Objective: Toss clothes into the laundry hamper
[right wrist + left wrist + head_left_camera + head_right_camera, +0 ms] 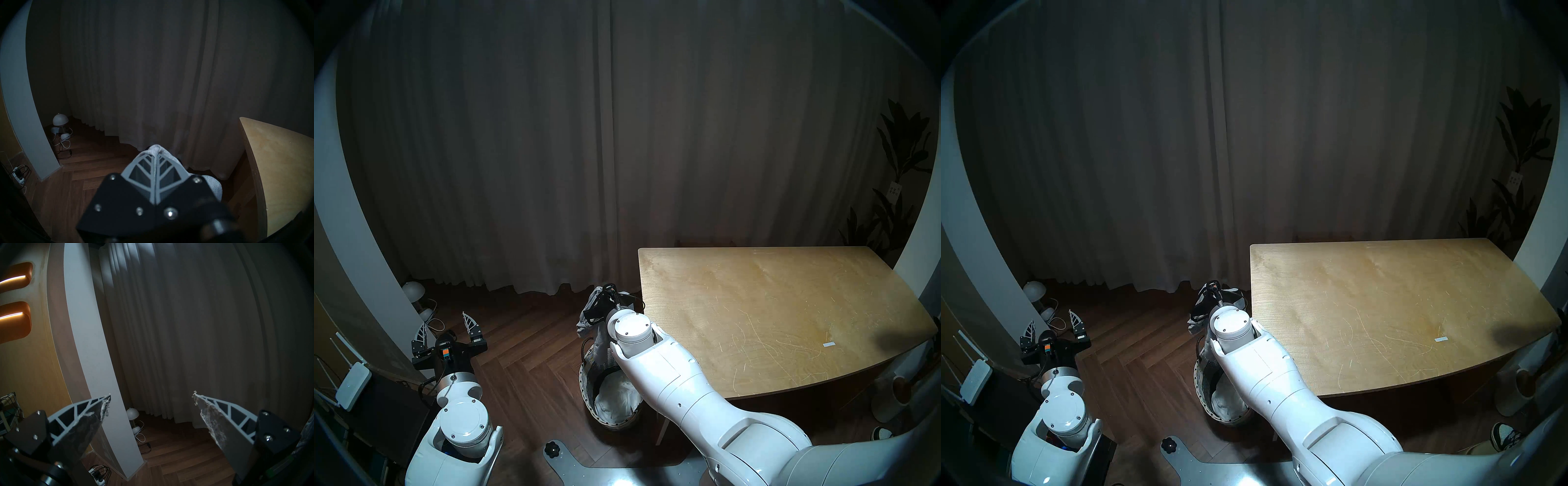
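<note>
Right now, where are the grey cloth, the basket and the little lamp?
grey cloth [585, 320]: head left view, hanging fold.
basket [585, 385]: head left view, left rim.
little lamp [60, 119]: right wrist view, dome.

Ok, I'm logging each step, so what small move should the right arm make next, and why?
Probably open the right gripper to drop the grey garment. Its fingers are shut on the cloth, which hangs over the hamper, white clothes already lie inside, and the table shows no garments. The left gripper is open, holding nothing.
</note>
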You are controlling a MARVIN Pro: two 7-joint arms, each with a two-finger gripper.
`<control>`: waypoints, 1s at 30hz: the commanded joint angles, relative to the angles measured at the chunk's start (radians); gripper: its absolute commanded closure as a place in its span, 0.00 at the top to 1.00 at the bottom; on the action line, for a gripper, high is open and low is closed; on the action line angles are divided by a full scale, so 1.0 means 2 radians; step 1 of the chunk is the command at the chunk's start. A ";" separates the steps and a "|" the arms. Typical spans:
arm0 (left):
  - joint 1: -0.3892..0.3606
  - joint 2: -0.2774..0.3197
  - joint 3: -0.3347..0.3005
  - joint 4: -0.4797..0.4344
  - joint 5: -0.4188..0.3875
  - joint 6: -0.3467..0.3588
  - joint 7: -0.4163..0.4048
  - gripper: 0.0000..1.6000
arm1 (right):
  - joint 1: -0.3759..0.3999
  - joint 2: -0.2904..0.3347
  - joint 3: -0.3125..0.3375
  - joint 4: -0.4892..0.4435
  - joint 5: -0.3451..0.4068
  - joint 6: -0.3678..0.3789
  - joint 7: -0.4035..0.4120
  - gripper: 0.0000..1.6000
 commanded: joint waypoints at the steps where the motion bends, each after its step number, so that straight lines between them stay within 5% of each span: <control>1: -0.001 0.003 0.000 -0.010 0.002 -0.003 -0.001 1.00 | 0.042 -0.027 0.001 0.024 0.001 -0.036 0.000 0.00; 11: -0.001 0.003 0.000 -0.010 0.002 -0.003 -0.001 1.00 | 0.058 -0.037 0.002 0.058 -0.003 -0.066 -0.002 0.00; 12: -0.001 0.003 0.000 -0.010 0.002 -0.003 -0.001 1.00 | 0.059 -0.037 0.001 0.059 -0.004 -0.068 -0.002 0.08; 13: -0.001 0.003 0.000 -0.010 0.002 -0.003 -0.001 1.00 | 0.059 -0.038 0.001 0.061 -0.004 -0.071 -0.002 0.34; 14: -0.001 0.003 0.000 -0.010 0.002 -0.003 -0.001 1.00 | 0.059 -0.038 0.001 0.062 -0.005 -0.074 -0.002 0.49; 16: -0.001 0.003 0.000 -0.011 0.002 -0.004 -0.001 1.00 | 0.057 -0.036 0.000 0.063 -0.006 -0.081 -0.001 0.48; 18: -0.001 0.004 0.000 -0.011 0.001 -0.004 -0.001 1.00 | 0.054 -0.032 -0.002 0.061 -0.008 -0.089 0.002 0.37; 21: 0.000 0.004 0.000 -0.011 0.001 -0.004 -0.001 1.00 | 0.049 -0.023 -0.005 0.054 -0.011 -0.097 0.006 0.38; 22: 0.000 0.004 0.000 -0.011 0.001 -0.004 -0.001 1.00 | 0.046 -0.021 -0.005 0.050 -0.011 -0.097 0.008 0.76; 23: 0.000 0.004 0.000 -0.011 0.001 -0.004 -0.001 1.00 | 0.044 -0.017 -0.005 0.046 -0.012 -0.096 0.009 1.00; 30: 0.000 0.004 0.000 -0.011 0.001 -0.004 -0.001 1.00 | 0.033 0.001 -0.003 0.022 -0.012 -0.094 0.016 1.00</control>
